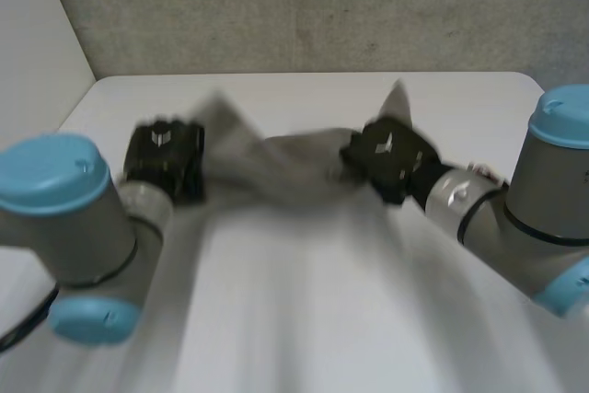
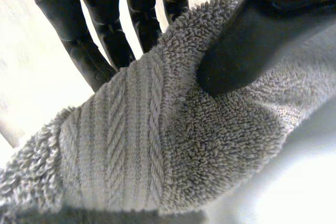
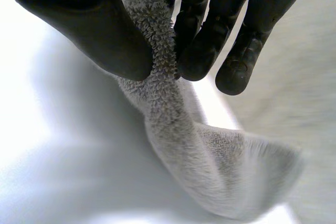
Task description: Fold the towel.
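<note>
Grey terry cloth, the towel (image 1: 276, 165), spans the gap between the two arms above the white bench (image 1: 304, 310), twisted and sagging along its middle. In the head view the left robot hand (image 1: 164, 161) is at the towel's 9 o'clock end and the right robot hand (image 1: 391, 158) at its 3 o'clock end. A peak of cloth stands up at 12 o'clock from each of them.

In the left wrist view the left robot hand is closed on the towel (image 2: 157, 145). Its thumb (image 2: 247, 40) presses into the looped pile just beside a ribbed woven band. Its fingers (image 2: 100, 35) run nearly straight down the far side of the cloth, so the towel is pinched between them.

In the right wrist view the right robot hand grips a bunched edge of the towel (image 3: 210, 166). The thumb (image 3: 94, 24) is on one side and the curled fingers (image 3: 207, 45) on the other, with the pile squeezed between. From the fingertips the cloth runs away in a narrow twisted fold that widens further off, with the pale bench under it.
</note>
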`<action>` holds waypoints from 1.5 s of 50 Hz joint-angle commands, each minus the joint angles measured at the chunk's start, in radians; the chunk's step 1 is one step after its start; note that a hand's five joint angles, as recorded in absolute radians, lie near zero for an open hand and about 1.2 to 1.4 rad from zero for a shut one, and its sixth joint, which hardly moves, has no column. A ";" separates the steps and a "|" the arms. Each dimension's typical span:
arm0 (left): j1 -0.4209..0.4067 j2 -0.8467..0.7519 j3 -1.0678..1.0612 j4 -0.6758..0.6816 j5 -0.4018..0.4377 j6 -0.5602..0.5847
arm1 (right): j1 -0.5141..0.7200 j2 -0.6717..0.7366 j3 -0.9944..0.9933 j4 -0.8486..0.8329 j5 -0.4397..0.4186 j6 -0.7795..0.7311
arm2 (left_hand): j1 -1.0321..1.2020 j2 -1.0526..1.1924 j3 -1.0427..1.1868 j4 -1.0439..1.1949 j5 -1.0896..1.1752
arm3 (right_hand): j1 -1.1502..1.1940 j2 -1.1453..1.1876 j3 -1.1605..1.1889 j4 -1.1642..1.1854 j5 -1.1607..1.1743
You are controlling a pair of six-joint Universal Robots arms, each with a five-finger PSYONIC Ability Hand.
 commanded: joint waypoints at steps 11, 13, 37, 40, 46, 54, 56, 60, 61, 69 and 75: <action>0.006 0.174 -0.225 -0.342 0.007 0.006 | 0.026 -0.010 0.070 0.345 -0.175 -0.098 | -0.801 -0.848 -0.921 -0.892 -1.007 | 0.063 0.083 0.044 0.044 0.064; -0.019 0.206 -0.190 -0.342 0.024 0.007 | 0.041 -0.009 0.076 0.338 -0.172 -0.100 | -1.020 -1.067 -1.140 -1.111 -1.226 | 0.063 0.083 0.044 0.044 0.064; -0.046 -0.271 0.362 -0.363 0.243 0.225 | 0.029 0.007 0.090 0.331 -0.150 -0.104 | -1.159 -1.206 -1.279 -1.250 -1.365 | 0.063 0.083 0.044 0.044 0.064; -0.046 -0.321 0.397 -0.365 0.242 0.285 | 0.029 0.007 0.093 0.331 -0.150 -0.106 | -1.092 -1.139 -1.212 -1.183 -1.298 | 0.063 0.083 0.044 0.044 0.064; -0.045 -0.379 0.427 -0.389 0.240 0.363 | 0.028 0.007 0.099 0.331 -0.148 -0.111 | -1.024 -1.071 -1.144 -1.115 -1.230 | 0.063 0.083 0.044 0.044 0.064; -0.045 -0.380 0.422 -0.443 0.242 0.382 | 0.026 0.007 0.098 0.329 -0.148 -0.111 | -0.845 -0.892 -0.965 -0.936 -1.051 | 0.063 0.083 0.044 0.044 0.064; -0.045 -0.376 0.419 -0.451 0.242 0.382 | 0.026 0.007 0.098 0.329 -0.148 -0.111 | -0.833 -0.880 -0.953 -0.924 -1.039 | 0.063 0.083 0.044 0.044 0.064; -0.045 -0.376 0.416 -0.468 0.243 0.383 | 0.026 0.008 0.099 0.328 -0.148 -0.111 | -0.833 -0.880 -0.953 -0.924 -1.039 | 0.063 0.083 0.044 0.044 0.064; -0.045 -0.379 0.416 -0.474 0.243 0.383 | 0.026 0.008 0.098 0.328 -0.148 -0.112 | -0.833 -0.880 -0.953 -0.924 -1.039 | 0.063 0.083 0.044 0.044 0.064; -0.045 -0.376 0.405 -0.486 0.242 0.382 | 0.026 0.028 0.094 0.325 -0.147 -0.112 | -0.543 -0.590 -0.663 -0.634 -0.749 | 0.063 0.083 0.044 0.044 0.064; -0.045 -0.349 0.390 -0.485 0.229 0.377 | 0.026 0.030 0.094 0.325 -0.138 -0.114 | -0.396 -0.443 -0.516 -0.487 -0.602 | 0.063 0.083 0.044 0.044 0.064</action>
